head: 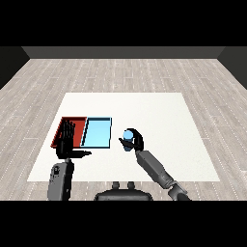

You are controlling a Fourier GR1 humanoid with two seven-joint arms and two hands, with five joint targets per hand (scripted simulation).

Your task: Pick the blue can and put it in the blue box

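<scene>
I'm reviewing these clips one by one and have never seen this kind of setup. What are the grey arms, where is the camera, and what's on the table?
The one picture is taken from the robot's head, looking down across the white table. The two grey forearms belong to a humanoid robot and end in black hands. Its right hand is curled round a small blue can, to the right of the trays. Its left hand has straight fingers, over the red tray. Beside that lies a light blue tray, where the can should go; it holds no can yet.

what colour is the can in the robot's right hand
Blue. The can is light blue, held in the right hand, seen best in the head view.
</scene>
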